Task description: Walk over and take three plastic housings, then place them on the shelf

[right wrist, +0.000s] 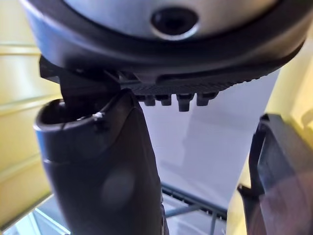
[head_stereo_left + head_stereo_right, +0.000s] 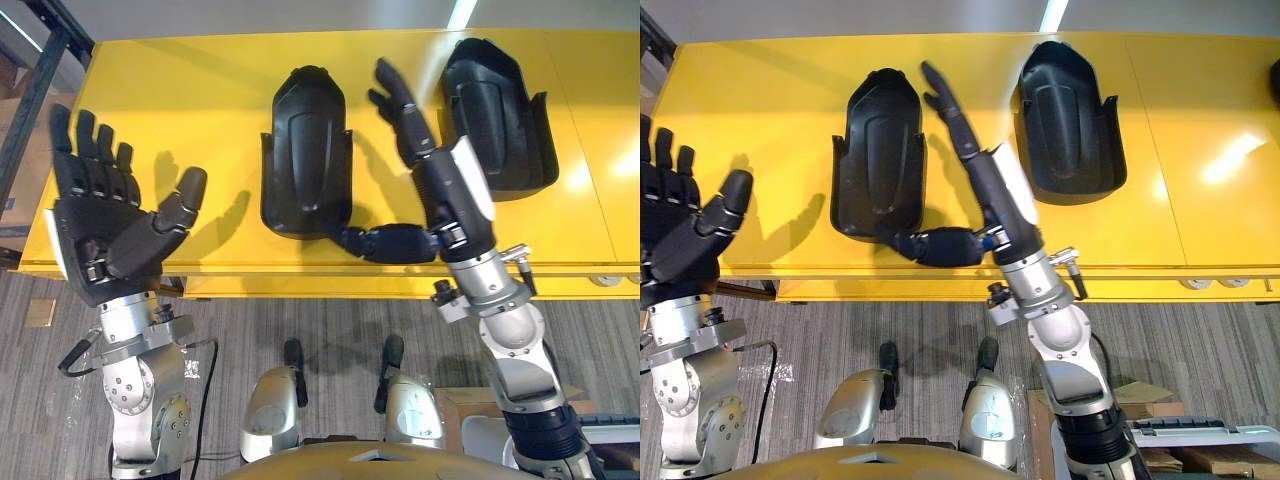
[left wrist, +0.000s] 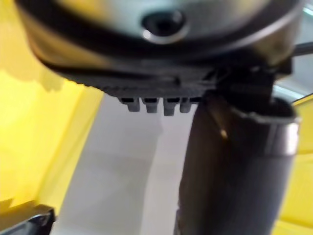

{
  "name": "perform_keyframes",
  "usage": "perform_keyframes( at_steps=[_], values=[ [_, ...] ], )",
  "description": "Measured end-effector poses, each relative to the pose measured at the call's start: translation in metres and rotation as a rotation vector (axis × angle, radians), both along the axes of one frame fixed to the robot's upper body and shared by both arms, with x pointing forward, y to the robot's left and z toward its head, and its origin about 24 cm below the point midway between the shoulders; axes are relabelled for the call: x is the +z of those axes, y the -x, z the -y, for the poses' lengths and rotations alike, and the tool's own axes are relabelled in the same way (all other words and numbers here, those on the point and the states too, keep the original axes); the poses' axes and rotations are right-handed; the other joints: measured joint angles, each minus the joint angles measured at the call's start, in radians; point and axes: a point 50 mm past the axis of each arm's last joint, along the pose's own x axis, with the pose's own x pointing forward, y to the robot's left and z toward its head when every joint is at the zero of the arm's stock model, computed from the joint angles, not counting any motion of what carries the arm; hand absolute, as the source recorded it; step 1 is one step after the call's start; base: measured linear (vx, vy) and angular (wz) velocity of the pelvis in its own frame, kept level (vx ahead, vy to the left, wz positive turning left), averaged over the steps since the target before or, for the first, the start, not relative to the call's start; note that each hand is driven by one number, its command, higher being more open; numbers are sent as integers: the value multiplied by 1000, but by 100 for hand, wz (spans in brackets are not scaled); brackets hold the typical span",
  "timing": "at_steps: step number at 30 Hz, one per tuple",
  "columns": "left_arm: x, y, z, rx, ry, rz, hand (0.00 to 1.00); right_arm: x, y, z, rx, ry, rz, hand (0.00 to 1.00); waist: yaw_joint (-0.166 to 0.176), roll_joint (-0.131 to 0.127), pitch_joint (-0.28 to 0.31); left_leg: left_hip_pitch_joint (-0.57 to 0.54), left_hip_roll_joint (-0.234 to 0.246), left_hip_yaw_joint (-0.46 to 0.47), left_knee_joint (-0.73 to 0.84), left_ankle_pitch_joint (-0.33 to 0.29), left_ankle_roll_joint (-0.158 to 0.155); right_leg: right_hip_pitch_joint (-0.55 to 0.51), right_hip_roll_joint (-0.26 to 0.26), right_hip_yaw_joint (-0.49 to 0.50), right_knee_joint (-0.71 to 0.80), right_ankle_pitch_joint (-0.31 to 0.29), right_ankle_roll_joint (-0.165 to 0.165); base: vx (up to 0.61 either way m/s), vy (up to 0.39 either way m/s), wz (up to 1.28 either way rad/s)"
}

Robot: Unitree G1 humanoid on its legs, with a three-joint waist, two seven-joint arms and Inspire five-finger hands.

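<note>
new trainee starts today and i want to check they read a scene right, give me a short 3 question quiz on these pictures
1. Pick one. The right robot hand is:
A) open, fingers straight, between the left housing and the middle housing
B) shut on the left housing
C) resting on the floor

2. True or false: three black housings lie on the yellow surface.

3. Fill in the blank: the left robot hand, raised over the left part of the yellow surface, is ____ and holds nothing.

Key
1. A
2. True: three housings lie there.
3. open
</note>
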Motion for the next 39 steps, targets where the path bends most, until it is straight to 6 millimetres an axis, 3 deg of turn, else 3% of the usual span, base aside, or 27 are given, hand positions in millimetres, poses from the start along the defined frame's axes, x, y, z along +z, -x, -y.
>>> perform_keyframes(
  at_steps=[4, 9, 15, 18, 22, 30, 39],
  values=[
    [2, -1, 0, 14, 17, 13, 100, -6, -12, -18, 41, 77, -5, 100, 6, 0, 0, -22, -8, -26, 1, 15, 7, -2, 0, -30, -1, -2, -3, -5, -10, 23],
    [0, 0, 0, 25, 45, 9, 100, -2, -19, -25, 32, 140, 40, 100, 30, 0, 0, -24, -10, -46, -2, 30, 2, -1, -1, -48, -1, -2, -4, 28, -5, 12],
    [-2, 1, 0, 24, 43, 1, 100, 0, -20, -30, 33, 204, 78, 100, 29, -1, 0, -19, -10, -53, -32, 40, -6, 3, 1, -58, 0, -8, -12, -20, -10, 5],
    [-2, 1, 1, 16, 35, 3, 100, -8, -24, -34, 4, 275, 84, 100, 30, -2, 0, -11, -10, -53, -51, 50, -8, 4, 3, -61, 0, -9, -14, 0, 0, 0],
    [-2, 1, 1, 12, 33, 3, 100, -15, -27, -32, -77, 360, 126, 100, 31, -8, 4, -11, -8, -55, -52, 55, -4, 3, 5, -64, 0, -9, -14, 0, 0, 0],
    [-2, 1, 1, 21, 44, 0, 100, -2, -33, -29, -203, 359, 270, 100, 30, -16, 8, -8, -7, -54, -50, 54, -5, 3, 5, -63, 0, -9, -14, 4, 0, 0],
    [-2, 0, 2, 15, 49, -3, 100, 4, -47, -25, -307, 318, 300, 100, 31, -23, 20, -12, -7, -53, -48, 54, -6, 3, 5, -63, 1, -9, -14, 0, 0, 0]
  ],
)
